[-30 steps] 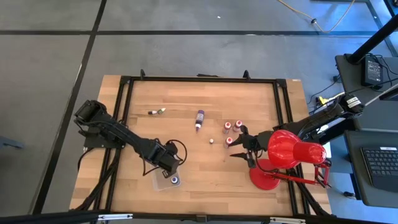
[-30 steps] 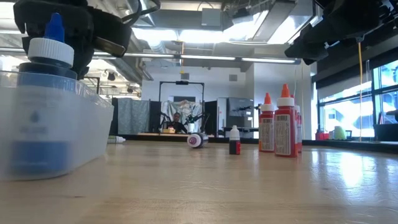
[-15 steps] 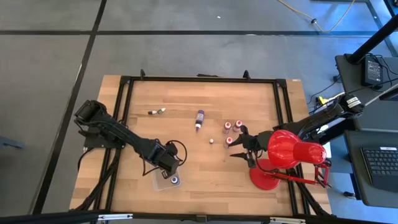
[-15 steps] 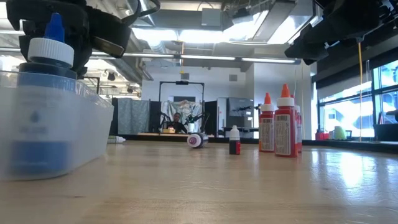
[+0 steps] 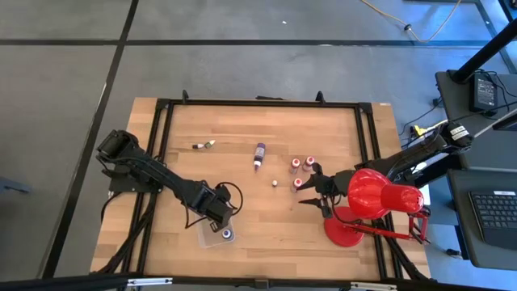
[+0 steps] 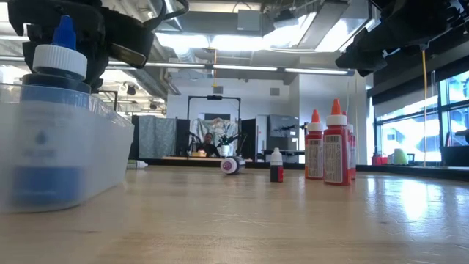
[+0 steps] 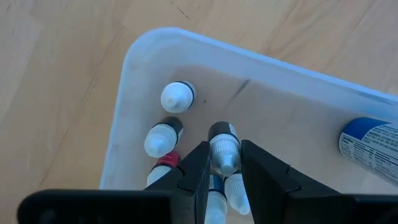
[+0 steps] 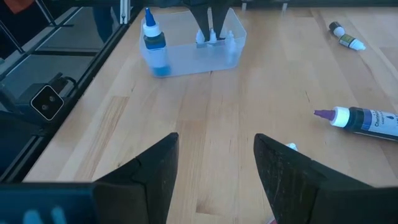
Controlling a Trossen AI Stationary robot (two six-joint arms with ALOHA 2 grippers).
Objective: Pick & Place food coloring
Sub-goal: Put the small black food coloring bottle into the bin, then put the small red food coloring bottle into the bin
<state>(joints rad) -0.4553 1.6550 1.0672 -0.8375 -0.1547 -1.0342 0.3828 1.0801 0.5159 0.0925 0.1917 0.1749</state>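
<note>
Left gripper [image 7: 222, 163] over tray [image 7: 298, 74] (wooden table [image 5: 266, 137]).

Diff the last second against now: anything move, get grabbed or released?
No visible change. The left gripper still sits in the clear tray, its fingers either side of a small white-capped bottle. The right gripper still hovers open by the red bottles. The purple bottle and the small bottle lying on the table haven't shifted.
</note>
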